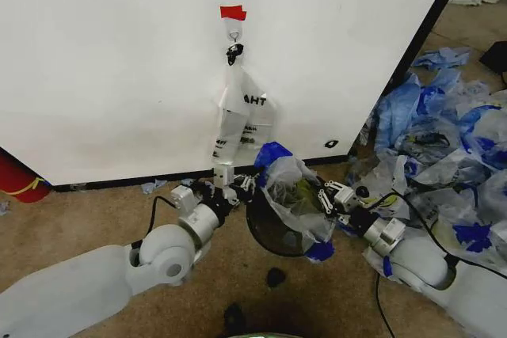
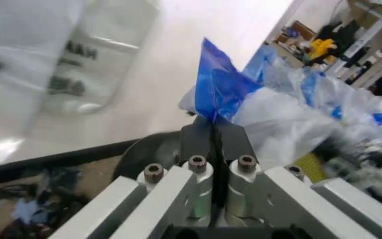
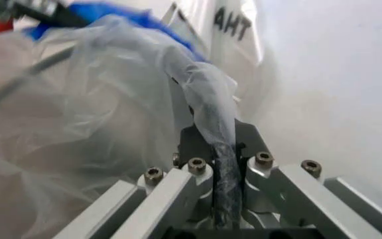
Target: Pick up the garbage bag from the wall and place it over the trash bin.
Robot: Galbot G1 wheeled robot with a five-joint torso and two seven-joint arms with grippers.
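1. The garbage bag (image 1: 289, 187) hangs stretched between the two claws, over the far-right part of the trash bin (image 1: 273, 235) on the floor, just in front of the wall (image 1: 119, 61).
2. The left claw (image 1: 247, 183) is clenched on a blue patch of the bag's left edge; the left wrist view shows the film pinched flat between its closed jaws.
3. The right claw (image 1: 326, 194) is clamped on a twisted strand of the bag's right edge, bunched like a cord.
4. The film looks feather-light, limp and slippery; it probably tears if pulled hard and sags wherever unsupported.
5. Best holds seem to be the rim edges or handles, kept well apart so the mouth opens over the bin.
6. A narrower lettered bag (image 1: 238, 116) hangs on the wall hook (image 1: 234, 37) beneath red tape (image 1: 233, 12).
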